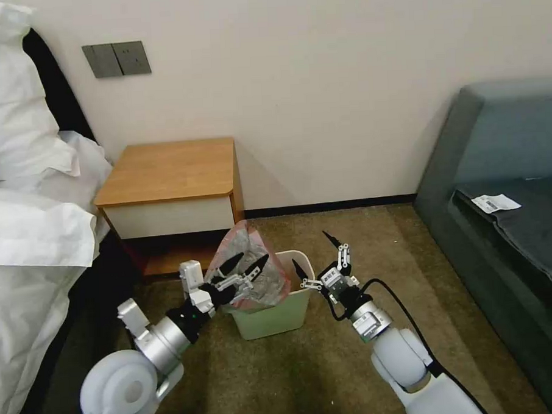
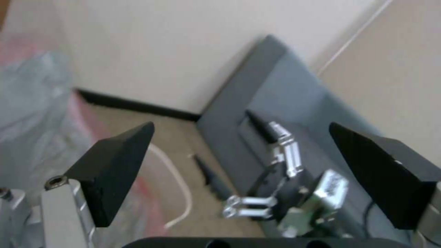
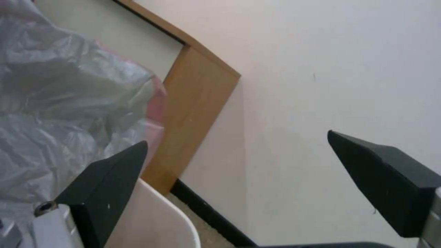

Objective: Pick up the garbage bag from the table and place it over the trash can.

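Carpeted bedroom: left tool [image 1: 246,266] spread wide beside garbage bag [image 1: 258,281] over trash can [image 1: 275,317]; right tool [image 1: 318,259] released.

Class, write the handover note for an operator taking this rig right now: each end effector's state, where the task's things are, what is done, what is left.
Left end effector: open, fingers spread beside the garbage bag, above the left side of the trash can.
Right end effector: open, holding nothing, beside the bin's right rim.
Bag: off the table, standing up out of the bin, its pink-red rim raised and not folded over the bin's edge.
Bin: on the carpet in front of the nightstand.
Done: bag brought from table to bin.
Left: spread the bag's rim over the bin's rim.
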Controlling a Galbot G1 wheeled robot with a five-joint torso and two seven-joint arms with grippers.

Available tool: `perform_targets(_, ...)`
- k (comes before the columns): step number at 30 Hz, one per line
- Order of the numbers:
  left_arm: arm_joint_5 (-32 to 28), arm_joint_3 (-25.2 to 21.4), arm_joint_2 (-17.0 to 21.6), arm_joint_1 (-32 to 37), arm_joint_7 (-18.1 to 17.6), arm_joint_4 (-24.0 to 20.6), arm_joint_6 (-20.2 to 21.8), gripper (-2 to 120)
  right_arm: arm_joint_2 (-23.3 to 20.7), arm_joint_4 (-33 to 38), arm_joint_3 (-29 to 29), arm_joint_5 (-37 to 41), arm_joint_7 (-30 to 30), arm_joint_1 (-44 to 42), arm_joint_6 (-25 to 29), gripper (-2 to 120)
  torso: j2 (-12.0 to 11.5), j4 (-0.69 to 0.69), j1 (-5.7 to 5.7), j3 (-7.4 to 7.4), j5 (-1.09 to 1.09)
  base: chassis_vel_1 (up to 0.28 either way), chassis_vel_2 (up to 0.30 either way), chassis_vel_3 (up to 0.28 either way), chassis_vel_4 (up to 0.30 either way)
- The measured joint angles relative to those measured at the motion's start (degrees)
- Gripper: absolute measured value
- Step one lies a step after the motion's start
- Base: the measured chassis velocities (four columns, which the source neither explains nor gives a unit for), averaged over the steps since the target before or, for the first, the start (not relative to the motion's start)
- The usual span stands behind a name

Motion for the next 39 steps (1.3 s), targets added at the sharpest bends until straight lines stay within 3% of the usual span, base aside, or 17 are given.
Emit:
perform_targets(9, 4.42, -0.19, -1.93, 0.22, -3.97, 3.91, 0.16, 94, 0.1, -0.63, -0.2, -0.5, -0.15, -0.16, 0.96, 100, 0.0, 0.0, 0.0, 0.0, 0.0, 0.0, 0.0, 0.0, 0.0)
perform_targets(18, 7.76, -2.45, -4.4, 0.79, -8.33, 4.55, -0.56, 95, -0.74, -0.8, 0.1, -0.4, -0.17, -0.5, 1.77, 100, 0.0, 0.0, 0.0, 0.0, 0.0, 0.0, 0.0, 0.0, 0.0)
perform_targets(32, 13.91, -2.48, -6.94, 0.38, -10.54, 7.95, -2.12, 95, -1.01, -0.12, 0.93, -0.87, -0.25, -2.71, 3.85, 100, 0.0, 0.0, 0.0, 0.0, 0.0, 0.0, 0.0, 0.0, 0.0)
perform_targets(39, 16.1, -1.8, -7.89, -0.53, -13.67, 8.71, -2.11, 95, -1.81, 0.67, 3.0, -0.95, -0.27, -4.55, 5.5, 100, 0.0, 0.0, -0.01, 0.0, 0.0, 0.0, 0.0, 0.0, 0.0)
